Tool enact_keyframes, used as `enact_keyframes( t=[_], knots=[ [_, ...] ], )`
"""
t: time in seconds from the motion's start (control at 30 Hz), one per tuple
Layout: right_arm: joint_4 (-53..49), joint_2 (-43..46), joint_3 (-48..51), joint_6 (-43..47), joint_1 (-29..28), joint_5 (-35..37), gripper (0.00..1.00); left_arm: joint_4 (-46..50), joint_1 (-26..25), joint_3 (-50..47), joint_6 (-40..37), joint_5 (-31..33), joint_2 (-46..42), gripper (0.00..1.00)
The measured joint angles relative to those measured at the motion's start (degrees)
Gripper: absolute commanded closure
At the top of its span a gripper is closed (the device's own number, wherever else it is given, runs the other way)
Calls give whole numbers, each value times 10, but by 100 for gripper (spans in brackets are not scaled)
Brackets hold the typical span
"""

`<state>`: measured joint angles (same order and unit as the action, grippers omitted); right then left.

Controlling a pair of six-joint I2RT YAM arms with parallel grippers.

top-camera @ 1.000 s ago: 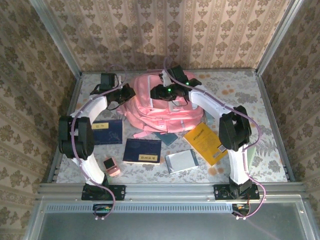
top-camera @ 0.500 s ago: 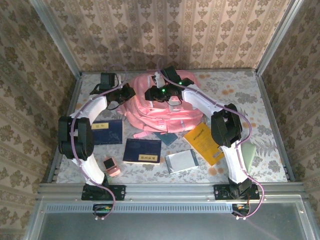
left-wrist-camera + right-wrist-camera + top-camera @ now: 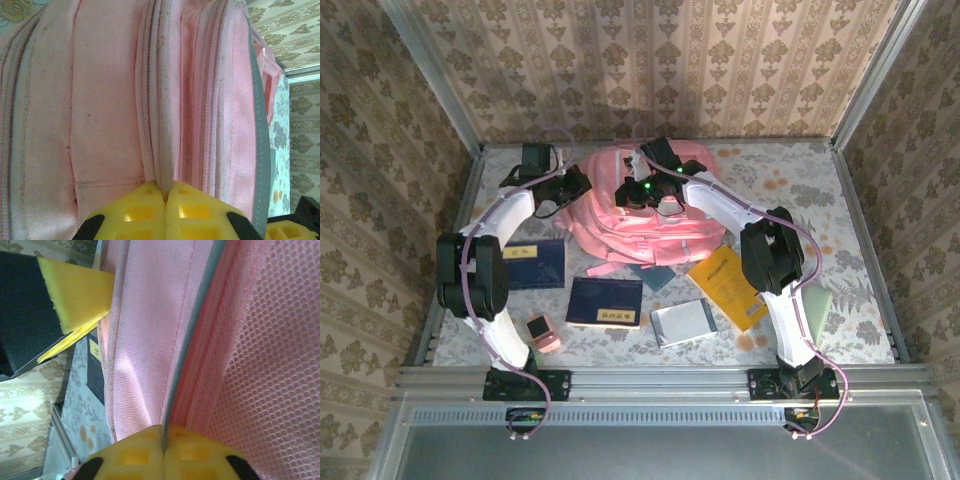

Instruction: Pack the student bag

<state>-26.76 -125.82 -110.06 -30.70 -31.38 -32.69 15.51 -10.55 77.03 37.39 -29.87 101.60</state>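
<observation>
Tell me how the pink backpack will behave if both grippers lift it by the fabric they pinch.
The pink backpack probably sags: its woven fabric folds thinly in the shut left gripper. The right gripper pinches only a thin seam edge, so it may slip.

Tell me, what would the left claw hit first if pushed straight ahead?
The student bag: the left gripper is shut on a ridge of its pink fabric, so it would likely press into it.
</observation>
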Motion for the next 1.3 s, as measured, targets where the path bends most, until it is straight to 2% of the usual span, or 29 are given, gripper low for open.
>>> enact_keyframes(
  t=[0.03, 0.07, 0.2, 0.3, 0.33, 0.5, 0.6, 0.7, 0.87, 1.1, 1.3],
  knots=[
    [1, 0, 0, 1, 0, -1, 100, 3, 0, 2, -2, 0, 0, 100],
    [1, 0, 0, 1, 1, -3, 100, 6, 0, 4, -6, 0, -1, 94],
    [-6, 1, -9, -2, 10, -17, 100, 35, 0, 16, -33, 8, -23, 62],
    [-18, 1, -31, -11, 19, -18, 100, 56, -2, 23, -59, 16, -78, 49],
    [-24, 1, -41, -13, 22, -22, 100, 63, -4, 24, -68, 23, -104, 47],
    [-56, 1, -83, -21, 35, -26, 100, 95, -23, 23, -107, 54, -223, 46],
    [-69, 1, -98, -24, 38, -28, 100, 113, -54, -3, -135, 85, -285, 51],
    [-79, 1, -105, -28, 38, -31, 100, 150, -107, -34, -163, 133, -330, 57],
    [-82, 1, -105, -42, 39, -38, 100, 196, -207, -96, -185, 234, -379, 59],
    [-78, 18, -82, -63, 41, -38, 100, 219, -292, -189, -172, 355, -384, 60],
    [-60, 33, -62, -94, 41, -38, 100, 185, -339, -230, -148, 427, -329, 59]
  ],
)
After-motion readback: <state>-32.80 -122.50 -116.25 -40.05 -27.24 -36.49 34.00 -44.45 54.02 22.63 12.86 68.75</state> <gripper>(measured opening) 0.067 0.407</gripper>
